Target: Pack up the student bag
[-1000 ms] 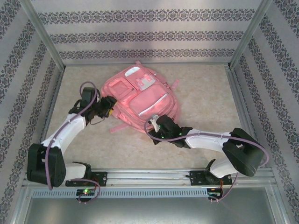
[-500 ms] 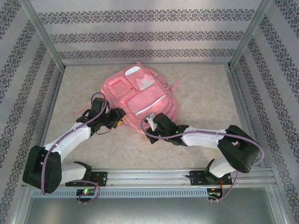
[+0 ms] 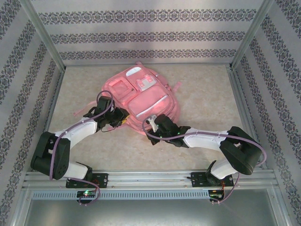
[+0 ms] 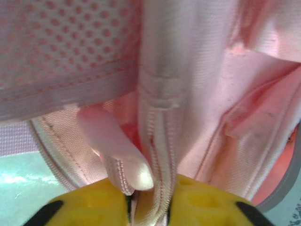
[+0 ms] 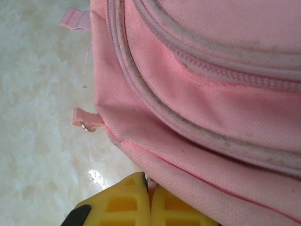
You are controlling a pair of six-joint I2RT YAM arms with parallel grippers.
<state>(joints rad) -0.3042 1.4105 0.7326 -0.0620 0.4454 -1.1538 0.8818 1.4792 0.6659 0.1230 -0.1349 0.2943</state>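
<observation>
Yellow fingers of the right gripper (image 5: 149, 188) are pressed shut against the near hem of the student bag (image 3: 141, 96); the left gripper (image 4: 148, 200) pinches a strap (image 4: 157, 141) at its left near side. Bag lies lengthwise toward the far edge, mid desk (image 3: 211, 103), with open room on both sides
</observation>
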